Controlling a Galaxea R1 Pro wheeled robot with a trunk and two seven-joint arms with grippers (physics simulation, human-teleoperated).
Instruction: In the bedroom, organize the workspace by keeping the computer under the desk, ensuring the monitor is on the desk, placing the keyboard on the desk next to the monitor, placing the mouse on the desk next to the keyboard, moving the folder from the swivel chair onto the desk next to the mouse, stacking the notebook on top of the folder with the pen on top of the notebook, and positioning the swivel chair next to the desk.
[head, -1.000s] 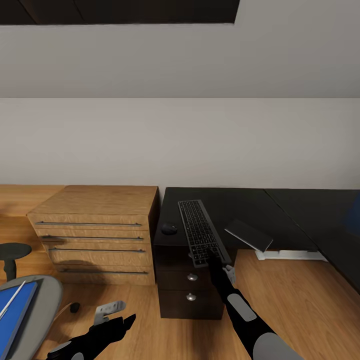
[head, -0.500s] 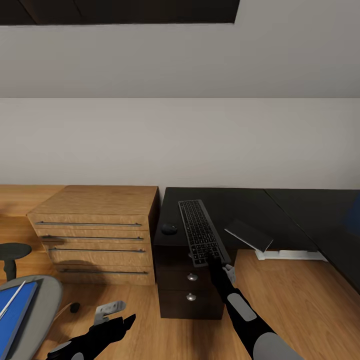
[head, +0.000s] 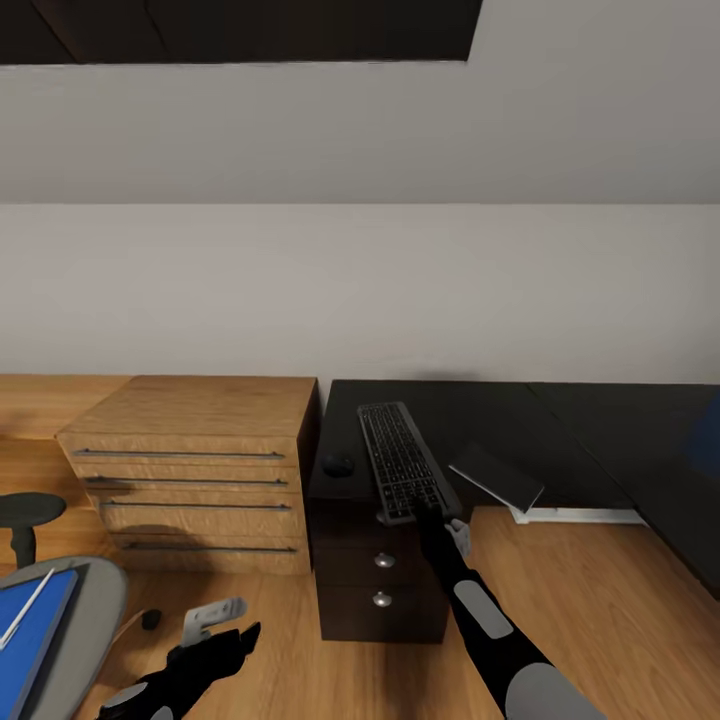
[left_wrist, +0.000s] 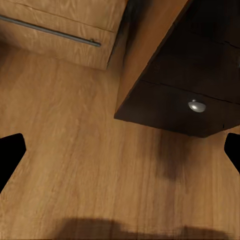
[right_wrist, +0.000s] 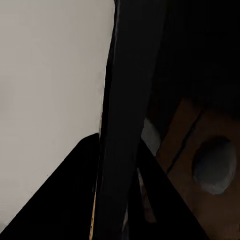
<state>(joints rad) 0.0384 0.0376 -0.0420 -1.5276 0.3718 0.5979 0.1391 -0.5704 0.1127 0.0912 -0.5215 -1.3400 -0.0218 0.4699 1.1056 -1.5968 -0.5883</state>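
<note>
Keyboard (head: 402, 461) at the desk's (head: 520, 420) near edge, clamped by right gripper (head: 420, 512), mouse (head: 338, 465) beside it, left gripper (head: 215, 625) spread open over floor (head: 600, 590).

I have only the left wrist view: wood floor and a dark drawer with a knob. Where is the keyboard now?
Observer: The keyboard lies on the desk, above that drawer unit. The right gripper grips its near end.
Operator: And the mouse, is it on the desk too?
Observer: Yes. The mouse sits on the desk beside the keyboard, on the robot's left of it.
</note>
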